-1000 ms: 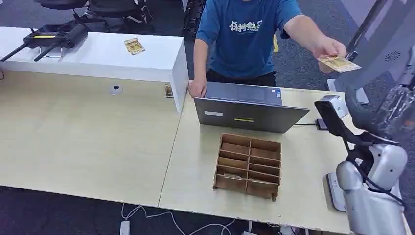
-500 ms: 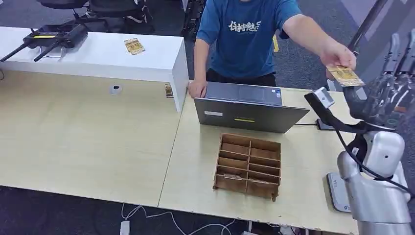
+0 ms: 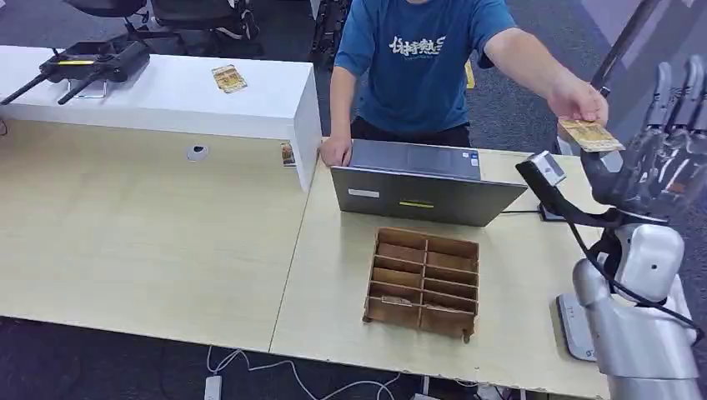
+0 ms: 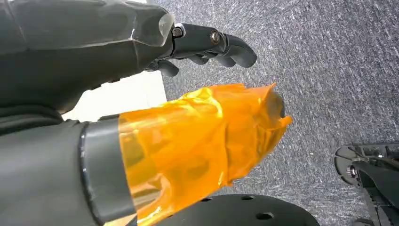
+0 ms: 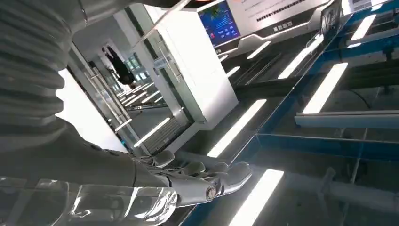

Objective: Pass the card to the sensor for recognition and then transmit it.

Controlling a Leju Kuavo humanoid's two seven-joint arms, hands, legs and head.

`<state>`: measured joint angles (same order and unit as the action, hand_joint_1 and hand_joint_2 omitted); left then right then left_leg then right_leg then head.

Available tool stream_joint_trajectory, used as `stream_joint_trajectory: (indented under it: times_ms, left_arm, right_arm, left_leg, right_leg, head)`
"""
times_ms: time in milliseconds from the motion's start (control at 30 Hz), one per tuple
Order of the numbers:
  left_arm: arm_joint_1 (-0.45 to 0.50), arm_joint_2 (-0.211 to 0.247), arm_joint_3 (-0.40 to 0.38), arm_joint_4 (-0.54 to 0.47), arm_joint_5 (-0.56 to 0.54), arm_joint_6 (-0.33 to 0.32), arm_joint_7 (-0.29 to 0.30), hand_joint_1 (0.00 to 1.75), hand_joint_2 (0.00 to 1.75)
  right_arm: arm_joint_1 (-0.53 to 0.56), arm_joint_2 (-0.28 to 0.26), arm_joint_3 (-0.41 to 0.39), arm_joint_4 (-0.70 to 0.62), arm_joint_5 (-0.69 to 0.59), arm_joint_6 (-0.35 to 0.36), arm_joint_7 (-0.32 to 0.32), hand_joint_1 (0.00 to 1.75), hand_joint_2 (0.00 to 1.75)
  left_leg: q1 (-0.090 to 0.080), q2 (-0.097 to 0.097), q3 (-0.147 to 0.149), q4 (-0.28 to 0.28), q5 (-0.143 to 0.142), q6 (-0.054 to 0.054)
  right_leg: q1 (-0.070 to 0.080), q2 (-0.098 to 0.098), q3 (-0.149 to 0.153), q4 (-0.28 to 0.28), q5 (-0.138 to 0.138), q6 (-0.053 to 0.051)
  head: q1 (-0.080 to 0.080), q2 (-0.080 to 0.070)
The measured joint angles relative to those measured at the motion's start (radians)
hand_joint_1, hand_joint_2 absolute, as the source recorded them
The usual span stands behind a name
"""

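Across the lower frame of the head view runs the pale wooden table [image 3: 150, 242], the largest item present. At 11 o'clock a white counter [image 3: 175, 96] sits on it, carrying a black device [image 3: 92, 60] and a spare card [image 3: 228, 78]. At 12 o'clock a person in a blue shirt [image 3: 417, 67] stands behind the table, one hand [image 3: 336, 152] resting beside the grey laptop [image 3: 421, 187]. Just in front of the laptop, toward 6 o'clock, stands the brown compartment tray [image 3: 423, 283]. At 5 o'clock a white sensor pad [image 3: 572, 321] lies flat on the table, partly behind the silver right arm.

The right hand [image 3: 663, 154] is raised at 3 o'clock, its dark fingers [image 3: 659, 87] spread apart and pointing upward, holding nothing. The card [image 3: 590, 135] is held in the person's outstretched hand [image 3: 579, 98], at 2 o'clock, just beside the right hand; whether card and palm touch cannot be told.

The left hand [image 4: 141, 70] hangs over grey carpet [image 4: 329, 70] in the left wrist view, its thumb wrapped in orange film [image 4: 207, 136], fingers [image 4: 221, 44] loosely curved and apart, with nothing held.
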<state>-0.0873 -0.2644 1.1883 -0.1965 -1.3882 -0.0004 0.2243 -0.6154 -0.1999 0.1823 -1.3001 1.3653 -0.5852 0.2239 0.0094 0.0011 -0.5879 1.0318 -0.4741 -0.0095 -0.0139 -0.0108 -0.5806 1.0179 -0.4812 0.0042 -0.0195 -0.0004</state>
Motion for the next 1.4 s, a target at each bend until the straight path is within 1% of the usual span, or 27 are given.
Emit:
stream_joint_trajectory:
  times_ms: [333,367,400,500,667,733,1400]
  left_arm:
    - [0.0,0.001,0.0,0.0,0.002,-0.002,0.0,0.0,0.0]
    - [0.0,0.001,0.0,0.0,0.003,-0.002,0.0,0.0,0.0]
    - [0.0,0.001,0.0,0.0,0.003,-0.002,0.0,0.0,0.0]
    - [0.0,0.001,0.0,0.0,0.006,-0.002,0.0,0.0,0.0]
    - [0.0,0.002,0.0,0.0,0.007,-0.002,0.0,0.0,0.0]
    - [0.0,0.003,0.0,0.0,0.008,-0.002,0.0,0.0,0.0]
    - [0.0,0.003,0.0,0.0,0.011,-0.003,-0.003,0.0,0.0]
  right_arm:
    - [0.0,0.0,0.004,0.002,-0.002,0.0,0.0,0.0,1.75]
    - [0.0,0.0,0.005,0.002,-0.003,0.0,0.0,1.36,1.75]
    - [0.0,0.0,0.005,0.002,-0.005,0.0,0.0,1.48,1.75]
    - [0.002,0.0,0.008,0.0,-0.014,-0.003,0.0,1.68,1.75]
    - [0.008,0.0,0.011,-0.004,-0.023,0.0,0.0,1.69,1.75]
    - [0.01,0.0,0.012,-0.004,-0.024,0.0,0.0,1.75,1.75]
    - [0.021,0.0,0.026,-0.003,-0.043,0.007,0.0,1.75,1.75]
  left_leg:
    - [0.0,0.0,0.0,0.0,0.0,0.0]
    - [0.0,0.0,0.0,0.0,0.0,0.0]
    - [0.0,0.0,0.0,0.0,0.0,0.0]
    - [0.0,0.0,0.0,0.0,0.0,0.0]
    - [0.0,0.0,0.0,0.0,0.0,0.0]
    - [0.0,0.0,0.0,0.0,0.0,0.0]
    - [0.0,0.0,0.0,0.0,0.0,0.0]
  right_leg:
    - [0.0,0.0,0.0,0.0,0.0,0.0]
    - [0.0,0.0,0.0,0.0,0.0,0.0]
    - [0.0,0.0,0.0,0.0,0.0,0.0]
    - [0.0,0.0,0.0,0.0,0.0,0.0]
    - [0.0,0.0,0.0,0.0,0.0,0.0]
    - [0.0,0.0,0.0,0.0,0.0,0.0]
    - [0.0,0.0,0.0,0.0,0.0,0.0]
  head:
    - [0.0,0.0]
    - [0.0,0.0]
    - [0.0,0.0]
    - [0.0,0.0]
    - [0.0,0.0]
    - [0.0,0.0]
    - [0.0,0.0]
